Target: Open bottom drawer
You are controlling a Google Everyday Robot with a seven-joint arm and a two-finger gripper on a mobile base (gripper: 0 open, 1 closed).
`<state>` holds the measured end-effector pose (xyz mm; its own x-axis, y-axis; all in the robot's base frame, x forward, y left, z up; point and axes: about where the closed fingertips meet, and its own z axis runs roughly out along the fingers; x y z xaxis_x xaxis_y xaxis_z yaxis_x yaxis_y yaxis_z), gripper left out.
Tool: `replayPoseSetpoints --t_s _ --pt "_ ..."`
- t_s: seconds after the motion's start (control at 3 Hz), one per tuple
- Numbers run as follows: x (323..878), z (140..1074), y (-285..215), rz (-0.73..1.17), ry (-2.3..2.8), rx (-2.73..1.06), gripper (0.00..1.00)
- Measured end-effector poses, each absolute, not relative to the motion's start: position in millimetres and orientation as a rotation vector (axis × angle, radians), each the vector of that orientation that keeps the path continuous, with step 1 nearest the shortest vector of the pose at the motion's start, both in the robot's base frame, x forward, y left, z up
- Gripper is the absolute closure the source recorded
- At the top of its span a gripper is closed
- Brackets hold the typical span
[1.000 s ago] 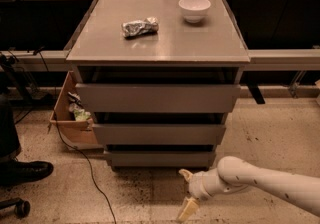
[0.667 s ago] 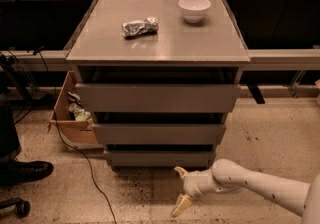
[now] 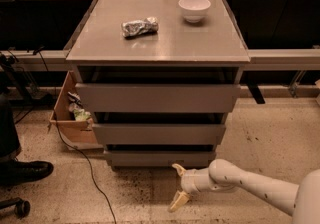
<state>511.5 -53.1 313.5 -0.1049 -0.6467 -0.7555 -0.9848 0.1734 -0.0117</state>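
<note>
The grey cabinet has three handleless drawers. The bottom drawer (image 3: 159, 158) has the slimmest front panel and sits just above the floor, closed or nearly so. Above it are the medium drawer (image 3: 159, 133) and the tallest drawer (image 3: 159, 98). My gripper (image 3: 177, 185) is low over the floor, just in front of and below the bottom drawer's right half. Its two cream fingers are spread apart, one fingertip (image 3: 177, 169) near the drawer front, the other (image 3: 175, 203) lower toward the floor. It holds nothing.
A white bowl (image 3: 194, 8) and a crumpled foil packet (image 3: 139, 27) lie on the cabinet top. A cardboard box (image 3: 70, 120) with litter stands at the cabinet's left, with a cable on the floor. A person's shoe (image 3: 25, 170) is at the left edge.
My gripper has moved left and down, closer to the bottom drawer's front. The drawers have not moved.
</note>
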Motion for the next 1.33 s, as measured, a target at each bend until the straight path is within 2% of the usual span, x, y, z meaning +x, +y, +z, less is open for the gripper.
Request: replayPoseSetpoints --t_s 0.67,1.33 --pt "558.3 286.9 -36.5 0.639 1.746 -1.480 0.00" --pt "639.2 250.8 -40.4 0.447 1.720 -1.411 0.00"
